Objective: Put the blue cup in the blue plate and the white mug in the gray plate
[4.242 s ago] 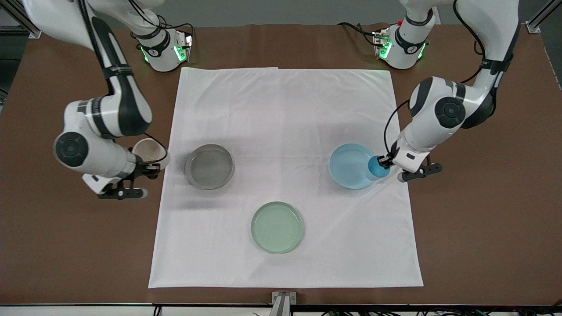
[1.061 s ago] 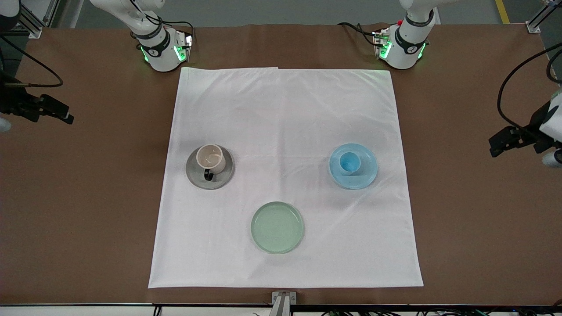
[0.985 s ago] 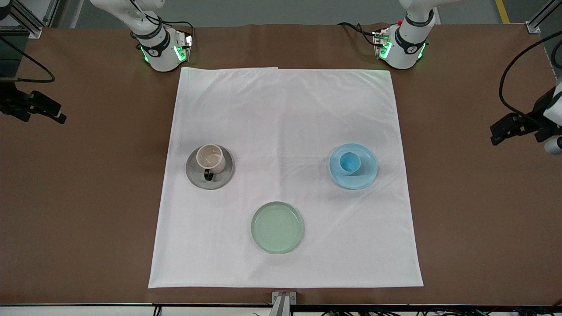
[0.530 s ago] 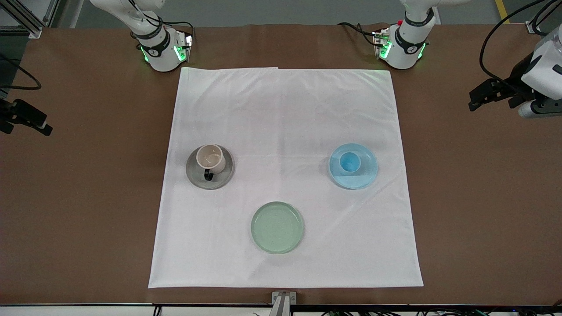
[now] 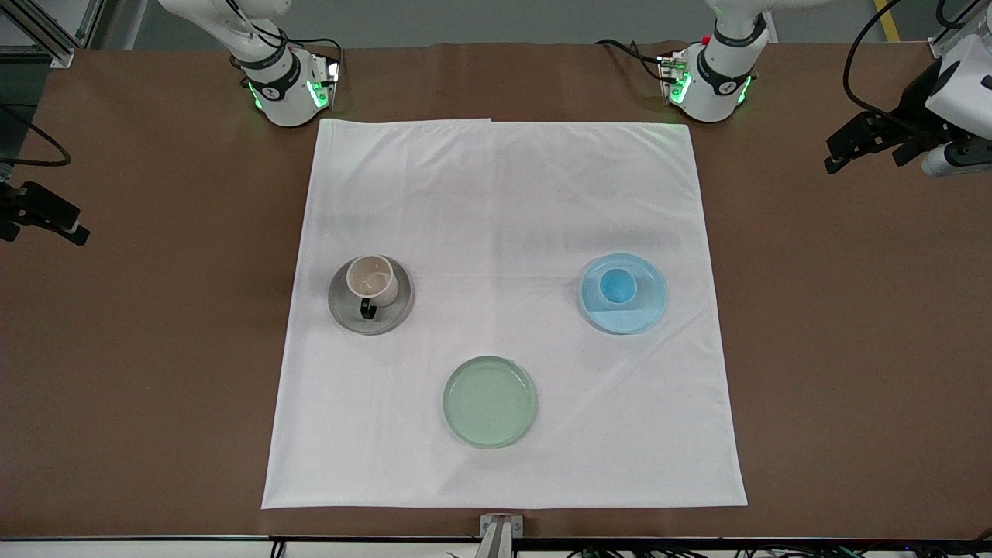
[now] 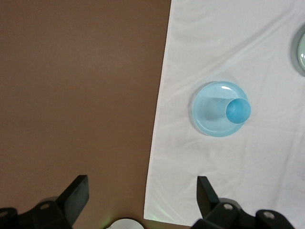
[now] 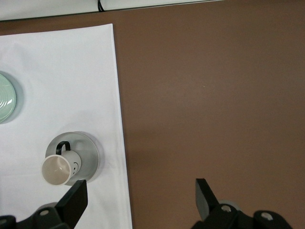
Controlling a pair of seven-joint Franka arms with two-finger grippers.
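Note:
The blue cup (image 5: 618, 287) stands upright in the blue plate (image 5: 642, 314) on the white cloth, toward the left arm's end. The white mug (image 5: 373, 278) stands upright in the gray plate (image 5: 343, 310), toward the right arm's end, its black handle pointing to the front camera. My left gripper (image 5: 856, 145) is open and empty, high over the bare table. My right gripper (image 5: 45, 218) is open and empty, high over the bare table. The left wrist view shows the cup (image 6: 237, 109) in the blue plate (image 6: 213, 129) beyond the open left gripper (image 6: 142, 192). The right wrist view shows the mug (image 7: 59, 170) in the gray plate (image 7: 88, 148) beside the open right gripper (image 7: 140, 193).
An empty pale green plate (image 5: 490, 401) lies on the white cloth (image 5: 504, 201), nearer to the front camera than both other plates. Its edge shows in the right wrist view (image 7: 4, 102). Brown tabletop (image 5: 852, 349) surrounds the cloth. The arm bases stand at the table's top edge.
Since 4.2 s ago both grippers have let go of the cup and mug, which now stand in their plates. Both arms have pulled outward over the bare table; the left gripper still drifts toward the bases.

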